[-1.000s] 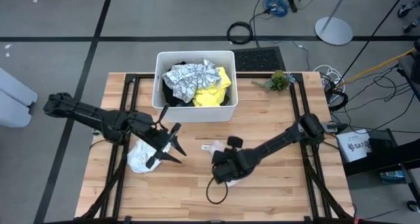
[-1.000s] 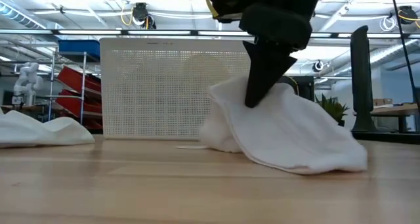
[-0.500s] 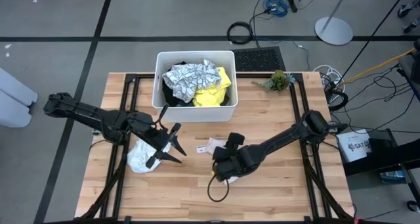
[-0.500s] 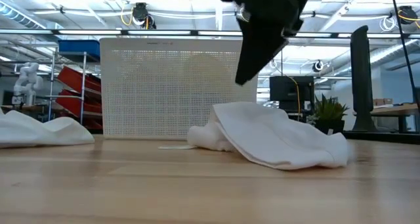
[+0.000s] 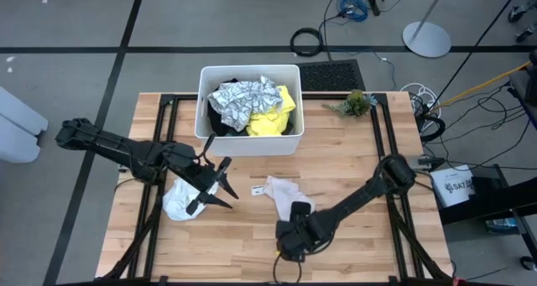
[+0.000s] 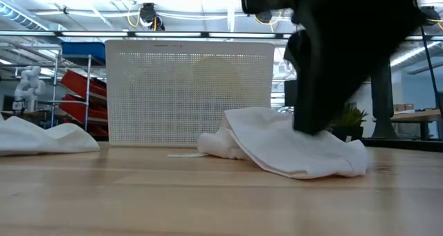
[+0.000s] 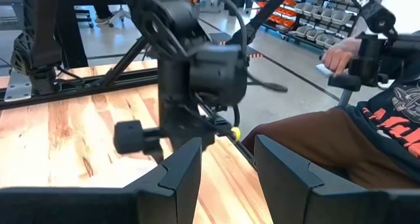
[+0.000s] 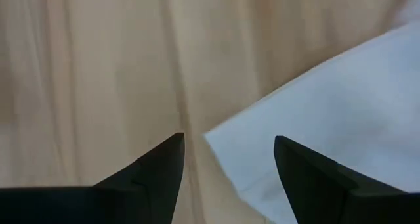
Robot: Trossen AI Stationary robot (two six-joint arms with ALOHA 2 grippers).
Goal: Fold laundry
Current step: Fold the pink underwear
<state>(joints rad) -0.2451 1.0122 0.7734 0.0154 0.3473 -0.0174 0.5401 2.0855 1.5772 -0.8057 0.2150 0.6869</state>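
Right gripper (image 5: 294, 240) withdrawn off crumpled soft white cloth (image 5: 285, 195), fingers released; left gripper (image 5: 216, 188) fingers apart, empty

The counter (image 5: 352, 156) was a light butcher-block wooden top with a black frame running along its left and right sides. At its far edge, near the middle, stood a white rectangular tub (image 5: 249, 141) heaped with crumpled garments, and a small green plant (image 5: 354, 103) lay toward the far right corner. Two small white cloths lay directly on the wood and well apart: one bunched cloth (image 5: 179, 202) on the left side and one rumpled cloth (image 5: 285, 195) near the middle, with a small white tag (image 5: 256, 189) flat on the boards just beside the latter.
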